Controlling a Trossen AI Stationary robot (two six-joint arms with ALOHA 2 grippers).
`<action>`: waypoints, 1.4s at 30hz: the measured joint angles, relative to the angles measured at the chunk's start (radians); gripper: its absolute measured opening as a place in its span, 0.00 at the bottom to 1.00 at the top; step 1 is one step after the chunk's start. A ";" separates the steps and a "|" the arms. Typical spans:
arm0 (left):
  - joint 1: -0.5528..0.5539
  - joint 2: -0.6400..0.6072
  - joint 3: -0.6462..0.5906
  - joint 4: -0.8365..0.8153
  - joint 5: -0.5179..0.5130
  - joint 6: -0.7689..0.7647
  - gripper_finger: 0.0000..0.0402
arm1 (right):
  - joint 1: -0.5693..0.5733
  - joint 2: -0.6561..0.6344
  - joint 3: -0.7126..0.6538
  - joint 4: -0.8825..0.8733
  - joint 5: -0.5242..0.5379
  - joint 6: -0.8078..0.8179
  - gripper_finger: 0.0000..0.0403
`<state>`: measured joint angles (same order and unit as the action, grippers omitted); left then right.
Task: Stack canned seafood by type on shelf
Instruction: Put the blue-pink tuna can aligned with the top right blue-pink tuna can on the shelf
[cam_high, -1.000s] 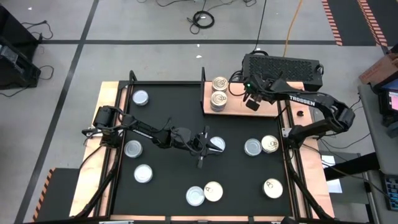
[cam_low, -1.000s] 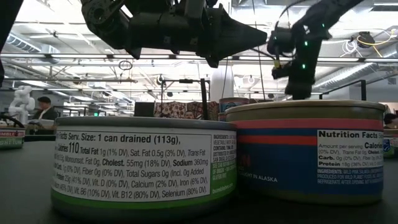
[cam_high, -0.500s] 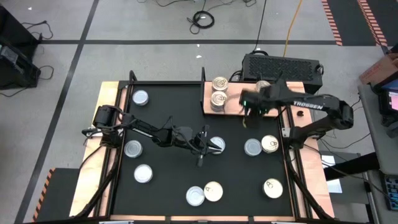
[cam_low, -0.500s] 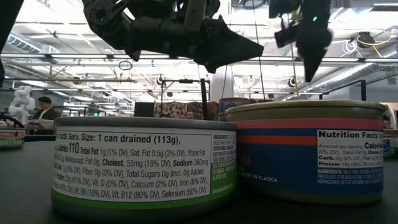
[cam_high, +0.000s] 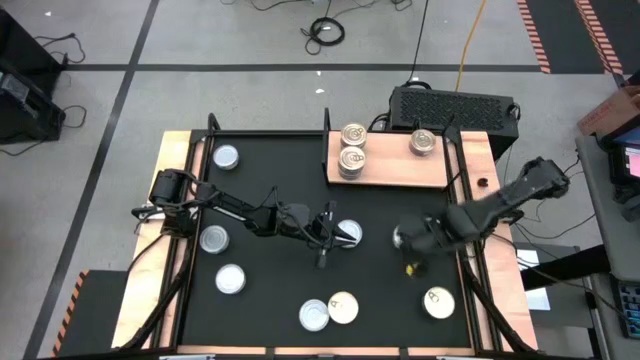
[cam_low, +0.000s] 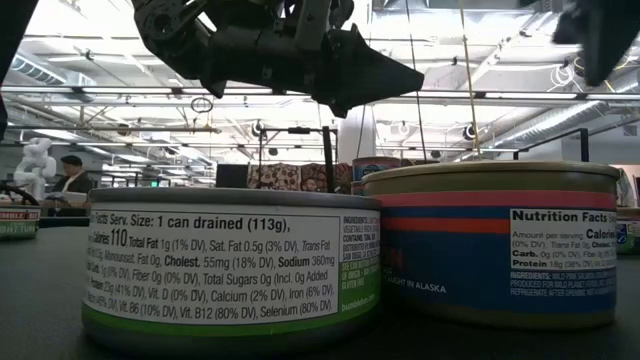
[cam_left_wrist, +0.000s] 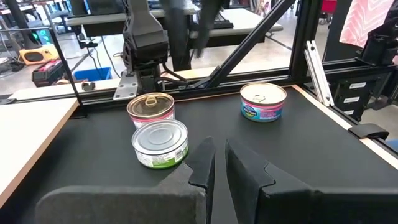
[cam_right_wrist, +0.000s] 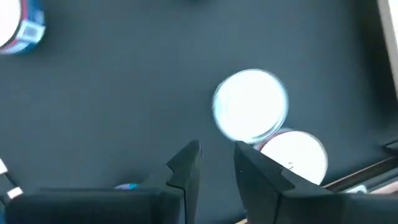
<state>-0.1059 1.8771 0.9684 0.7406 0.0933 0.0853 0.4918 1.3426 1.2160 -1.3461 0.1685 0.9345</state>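
Overhead, we see the flat light-brown wooden shelf (cam_high: 388, 170) at the far right edge of the black tabletop (cam_high: 270, 190), carrying a stack of cream-gold pull-tab tins (cam_high: 351, 160) at its left end and one lone cream-gold tin (cam_high: 423, 143) toward its right. Silvery-blue tins and more cream-gold ones lie scattered over the tabletop. The left tool (cam_high: 335, 233) hovers near the tabletop's middle, just beside a silvery tin (cam_high: 349, 233); its wrist view shows the tool (cam_left_wrist: 219, 163) with fingers nearly together and nothing between them. The right tool (cam_high: 405, 240) sits low toward the right edge, covering tins there. Only its wrist view shows the right tool (cam_right_wrist: 216, 160) narrowly parted and empty, above a silvery lid (cam_right_wrist: 250, 104) touching a cream lid (cam_right_wrist: 297, 157). The table-level view alone shows the printed labels on two near tins (cam_low: 230, 265).
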 joint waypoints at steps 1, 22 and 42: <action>0.000 0.000 0.000 0.000 0.000 0.000 0.11 | 0.037 0.002 -0.006 0.001 0.013 0.034 0.23; 0.001 0.000 0.000 0.001 0.000 0.002 0.11 | 0.250 0.004 -0.424 0.178 0.009 0.254 0.49; 0.001 0.000 0.000 0.000 0.000 0.001 0.11 | 0.234 0.004 -0.456 0.125 0.095 0.287 0.49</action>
<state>-0.1051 1.8771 0.9684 0.7406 0.0933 0.0860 0.7257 1.3468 0.7597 -1.2214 0.2636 1.2213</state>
